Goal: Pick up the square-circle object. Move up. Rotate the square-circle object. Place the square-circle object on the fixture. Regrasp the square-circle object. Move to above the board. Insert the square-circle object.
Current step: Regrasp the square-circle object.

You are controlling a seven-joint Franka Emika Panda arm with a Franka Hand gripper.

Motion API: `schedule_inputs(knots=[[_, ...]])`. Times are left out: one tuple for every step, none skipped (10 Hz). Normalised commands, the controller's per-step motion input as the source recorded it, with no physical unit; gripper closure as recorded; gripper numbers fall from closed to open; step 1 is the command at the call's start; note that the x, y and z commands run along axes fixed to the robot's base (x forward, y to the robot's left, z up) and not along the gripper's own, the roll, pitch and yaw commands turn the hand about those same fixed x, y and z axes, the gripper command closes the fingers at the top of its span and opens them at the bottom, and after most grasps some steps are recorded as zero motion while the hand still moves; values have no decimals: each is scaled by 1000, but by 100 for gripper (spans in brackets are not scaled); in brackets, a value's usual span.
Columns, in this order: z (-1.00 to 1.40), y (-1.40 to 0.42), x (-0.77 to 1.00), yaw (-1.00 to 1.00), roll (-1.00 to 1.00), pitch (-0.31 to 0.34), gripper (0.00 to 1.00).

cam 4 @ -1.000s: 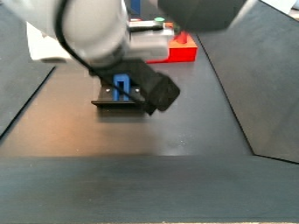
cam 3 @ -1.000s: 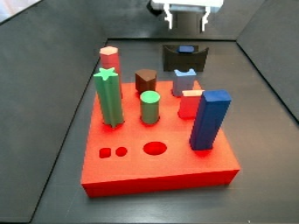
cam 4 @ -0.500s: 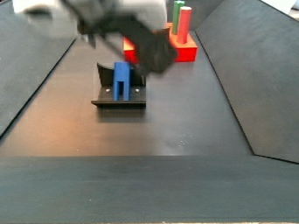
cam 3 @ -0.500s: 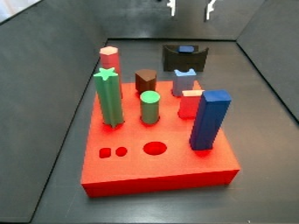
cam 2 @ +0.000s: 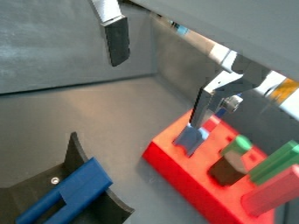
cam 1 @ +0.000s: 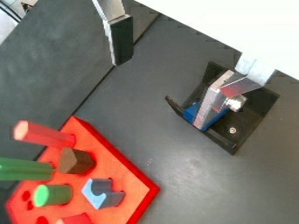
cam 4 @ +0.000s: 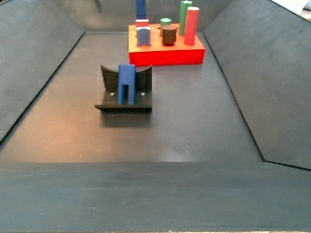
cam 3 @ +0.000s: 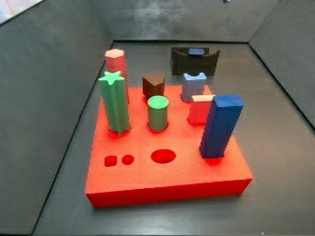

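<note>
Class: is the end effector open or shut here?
Open. In both wrist views its fingers stand apart, empty, high above the fixture.

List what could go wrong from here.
The claw, open and empty, hangs above the floor, out of both side views. Regrasping off-centre could tip the square-circle object resting in the fixture. Later, tall pegs beside the holes of the board may snag it.

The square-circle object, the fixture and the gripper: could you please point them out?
square-circle object (cam 4: 126, 80), side view, its blue side face
fixture (cam 4: 123, 108), side view, its front base edge
gripper (cam 1: 176, 59), wrist view, empty gap between fingertips
</note>
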Motion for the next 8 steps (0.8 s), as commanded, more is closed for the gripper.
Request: schedule_inputs(knots=[[22,-87,-28,-4,1000,12,0],[49,-19,-34,-3,1000,12,0],[33,-24,-33,-2,1000,7,0],[17,-27,-38,-1,1000,2,0],[21,-23,-45,1,1000,-5,0],[22,-23,-43,2,1000,-11,0],[8,-24,-38,4,1000,-17,0],[2,-22,-29,5,1000,-25,0]])
